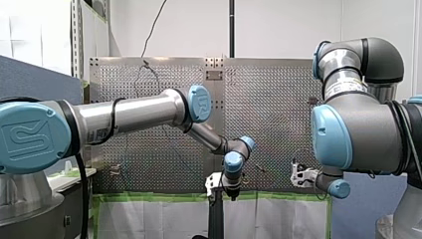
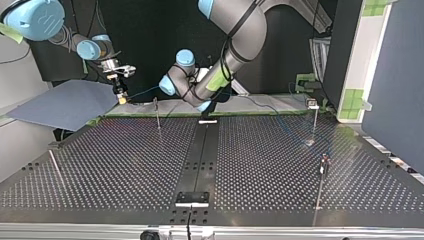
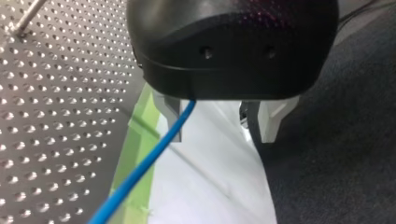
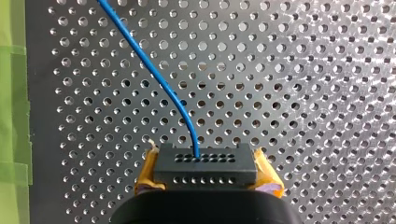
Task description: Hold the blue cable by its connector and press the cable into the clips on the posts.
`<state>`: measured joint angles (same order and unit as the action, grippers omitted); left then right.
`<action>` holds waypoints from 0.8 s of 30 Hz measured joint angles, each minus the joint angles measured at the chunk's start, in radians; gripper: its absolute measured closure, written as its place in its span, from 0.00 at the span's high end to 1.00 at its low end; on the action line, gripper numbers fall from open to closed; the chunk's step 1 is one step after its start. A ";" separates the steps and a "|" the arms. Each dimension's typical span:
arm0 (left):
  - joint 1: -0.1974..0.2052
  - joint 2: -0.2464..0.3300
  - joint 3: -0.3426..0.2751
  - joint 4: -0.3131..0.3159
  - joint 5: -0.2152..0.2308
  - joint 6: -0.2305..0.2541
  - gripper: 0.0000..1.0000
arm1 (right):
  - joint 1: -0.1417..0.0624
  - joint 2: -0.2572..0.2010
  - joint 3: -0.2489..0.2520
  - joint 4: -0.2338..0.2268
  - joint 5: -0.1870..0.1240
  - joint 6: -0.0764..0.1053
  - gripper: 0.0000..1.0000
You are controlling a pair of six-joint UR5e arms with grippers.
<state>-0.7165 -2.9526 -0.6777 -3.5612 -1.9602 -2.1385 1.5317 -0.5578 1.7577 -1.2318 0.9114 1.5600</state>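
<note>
In the right wrist view my right gripper (image 4: pixel 208 179) is shut on the black connector (image 4: pixel 205 163), its yellow pads (image 4: pixel 148 179) pressed to both sides. The blue cable (image 4: pixel 159 74) leaves the connector's face and curves away over the perforated plate. In the left wrist view my left gripper (image 3: pixel 219 135) has its metal fingers (image 3: pixel 271 121) apart, and the blue cable (image 3: pixel 140 172) runs down between them, close against one finger. In the top view my right gripper (image 2: pixel 120 92) hangs at the far left edge and my left gripper (image 2: pixel 207 106) at the far middle, beside a thin post (image 2: pixel 157 115).
More thin posts stand on the perforated table (image 2: pixel 125 165): two at the top view's right (image 2: pixel 315 120) (image 2: pixel 322 172) and a leaning one at its left (image 2: pixel 55 167). A blue-grey board (image 2: pixel 65 102) lies beyond the far left corner. Green tape (image 3: pixel 135 140) lines the table edge.
</note>
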 joint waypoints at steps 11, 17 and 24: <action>-0.017 0.006 -0.001 0.050 -0.043 0.050 0.00 | 0.001 0.000 -0.001 0.000 0.000 0.000 0.02; -0.030 0.012 -0.003 0.077 -0.093 0.071 0.00 | 0.002 0.000 -0.002 -0.001 0.002 0.001 0.02; -0.048 0.025 -0.031 0.114 -0.150 0.078 0.00 | -0.006 0.000 -0.002 -0.001 0.001 0.006 0.02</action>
<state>-0.7641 -2.9275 -0.7083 -3.4468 -2.1099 -2.0609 1.5254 -0.5577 1.7552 -1.2333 0.9121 1.5659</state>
